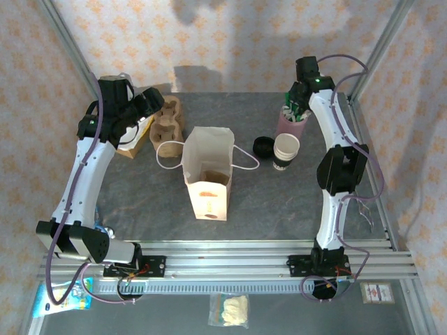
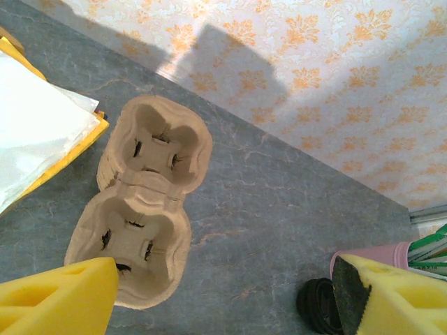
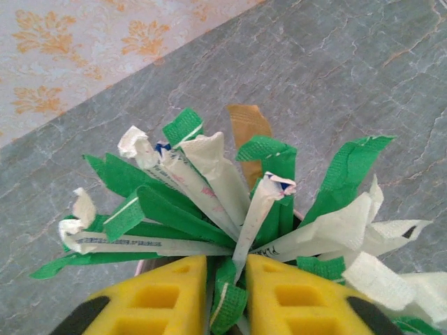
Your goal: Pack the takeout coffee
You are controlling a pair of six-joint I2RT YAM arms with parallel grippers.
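The takeout coffee is out of view. My right gripper [image 1: 296,103] hangs over a pink cup [image 1: 288,124] stuffed with green and white packets [image 3: 209,188] at the back right. Its yellow fingers [image 3: 160,296] stand close together, pinching a green packet [image 3: 228,301] with a white packet's tip beside it. My left gripper [image 1: 149,106] is at the back left, above the stacked pulp cup carriers [image 2: 150,209]. It is open, fingers [image 2: 59,296] wide apart with nothing between them. An open white paper bag [image 1: 207,178] stands mid-table.
A lidless white paper cup with a dark lower band [image 1: 286,151] stands beside loose black lids [image 1: 263,146], right of the bag. A yellow tray of white napkins [image 2: 42,132] lies left of the carriers. Patterned walls close in the back and sides.
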